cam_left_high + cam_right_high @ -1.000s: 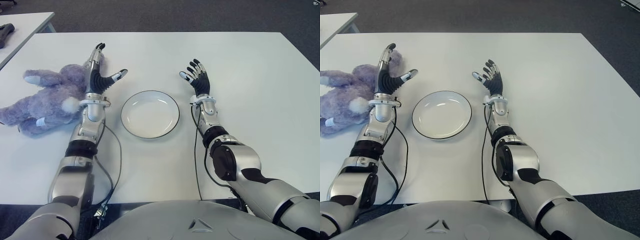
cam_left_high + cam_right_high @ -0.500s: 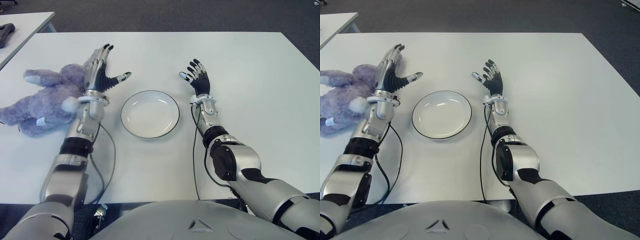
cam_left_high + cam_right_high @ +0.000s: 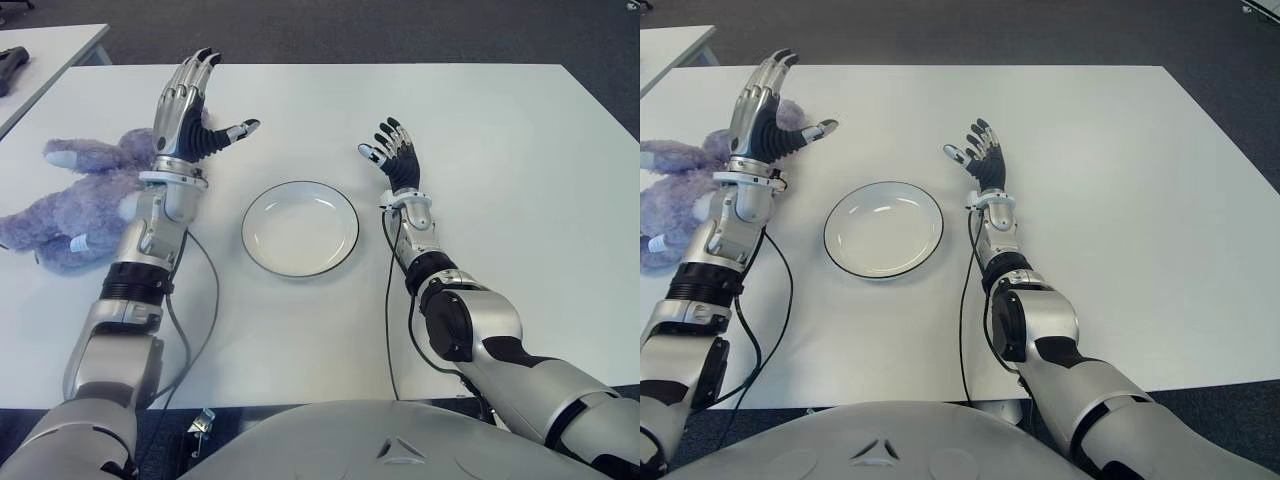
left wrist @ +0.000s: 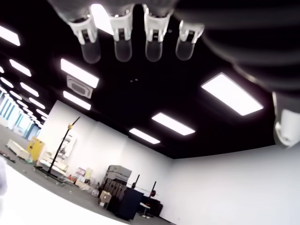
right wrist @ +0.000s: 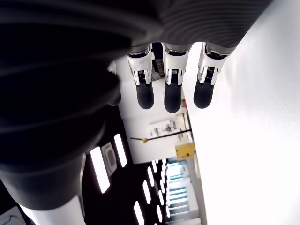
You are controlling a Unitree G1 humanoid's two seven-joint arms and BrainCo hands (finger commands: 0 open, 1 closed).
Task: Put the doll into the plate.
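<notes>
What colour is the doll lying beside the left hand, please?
The doll is pale purple; clearest in the left eye view.

left hand [image 3: 190, 110] raised, fingers spread — beside doll [image 3: 75, 205]; plate [image 3: 300, 228] empty

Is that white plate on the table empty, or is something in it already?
Empty: the round white plate shows only its bare inside; the purple plush doll lies on the table to its left.

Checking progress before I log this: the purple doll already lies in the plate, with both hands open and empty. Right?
Not quite. The doll lies on the table, left of the empty plate, as the left eye view shows. Left hand and right hand are open and empty.
</notes>
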